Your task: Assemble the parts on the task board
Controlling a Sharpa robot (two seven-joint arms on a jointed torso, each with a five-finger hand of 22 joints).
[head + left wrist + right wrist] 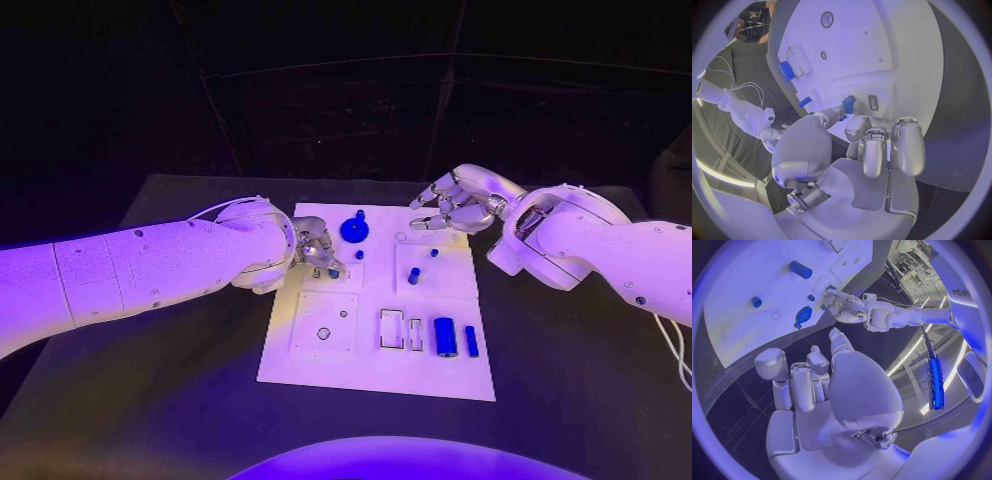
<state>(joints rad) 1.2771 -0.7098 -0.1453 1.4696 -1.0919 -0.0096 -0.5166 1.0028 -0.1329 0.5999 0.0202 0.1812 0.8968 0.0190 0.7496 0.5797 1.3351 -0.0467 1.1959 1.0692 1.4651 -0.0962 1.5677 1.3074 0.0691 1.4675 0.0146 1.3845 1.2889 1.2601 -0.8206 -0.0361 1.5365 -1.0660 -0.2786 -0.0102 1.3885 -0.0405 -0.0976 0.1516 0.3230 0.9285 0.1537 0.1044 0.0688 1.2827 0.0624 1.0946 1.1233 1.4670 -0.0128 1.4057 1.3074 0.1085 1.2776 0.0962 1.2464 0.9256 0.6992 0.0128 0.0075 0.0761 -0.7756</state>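
In the middle of the head view, the white task board [378, 340] was seen on the black table [577, 400]. The left hand [315, 256] was placed over the board's left edge, and a small blue part [333, 272] was pinched at its fingertips. A round blue part [355, 231] stood in the upper part of the board, three small blue pegs [414, 276] near the centre, and a blue cylinder [446, 337] with a thin blue bar [472, 341] at the lower right. The right hand [459, 203] was held above the board's upper right corner, fingers apart, nothing held.

In the left wrist view, the blue part [848, 104] was gripped between the thumb and a finger, close to the board [879, 40].

In the right wrist view, the right hand [826, 385] was shown with its fingers loosely spread and empty; the board [748, 300] was seen in the upper left of the frame, with the left hand [842, 307] at its edge.
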